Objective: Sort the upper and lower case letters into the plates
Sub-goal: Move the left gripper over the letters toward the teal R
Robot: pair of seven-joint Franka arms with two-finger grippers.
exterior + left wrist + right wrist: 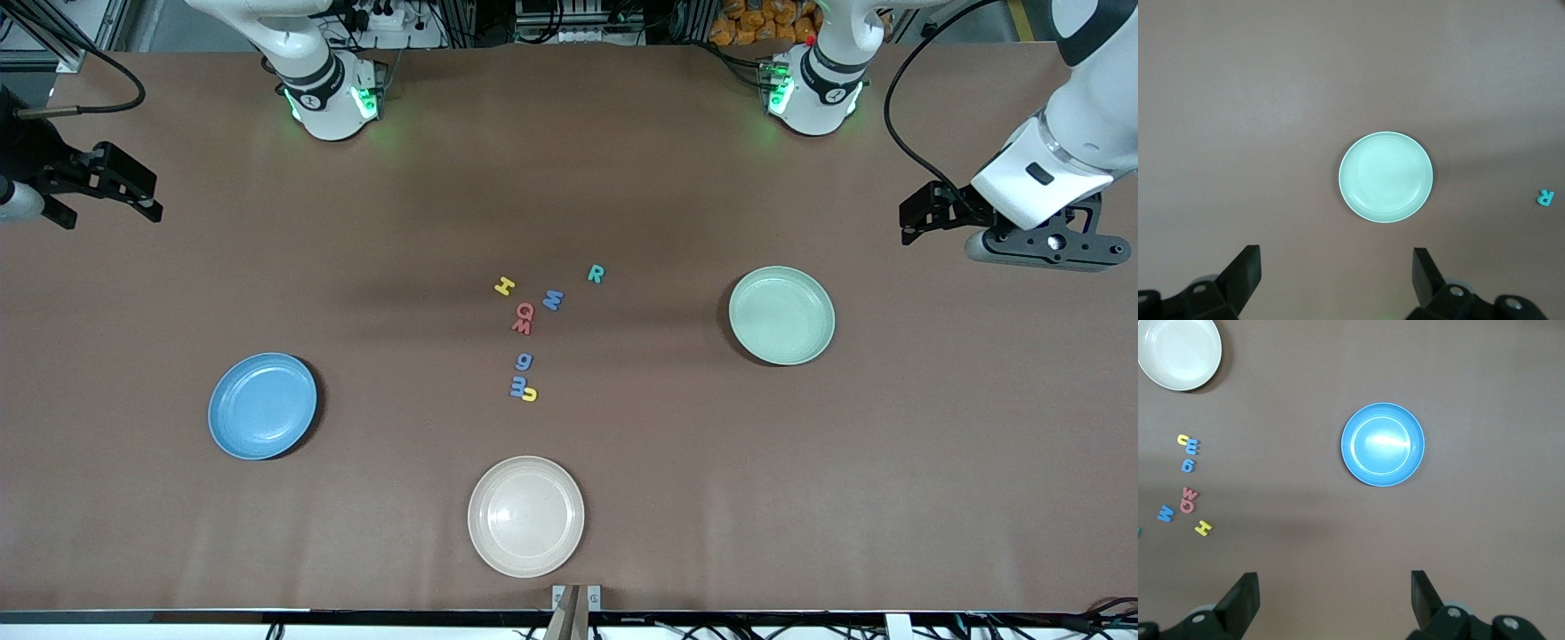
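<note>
The left claw (925,218) hangs in the air over bare brown counter (622,178) at the left arm's end, its two black fingers (1245,273) spread wide with nothing between them; only its tips enter the left wrist view, and in the front view its fingers show beside the white wrist housing. The right claw (133,191) hangs over the counter at the right arm's end, equally wide and empty, its arm cut off by the front view's edge. Nearest the left claw sits the pale mint green round shallow plate (781,315), with nothing in it; the left wrist view shows it whole and, at its margin, only the teal letter R (1545,197). Nearest the right claw sits the mid blue round shallow plate (262,405), also holding nothing. The right wrist view takes in that plate, part of the cream-white round plate (1179,352), also unfilled, and most of the small flat toy letters (526,333), the teal one clipped to a sliver at its edge. All eight letters lie on the counter between the two claws: a yellow H (504,285), a blue letter (553,300), two touching red ones (524,317), a blue one (524,361), and a blue and yellow pair (524,389) pressed together. Several are too small to read reliably.
</note>
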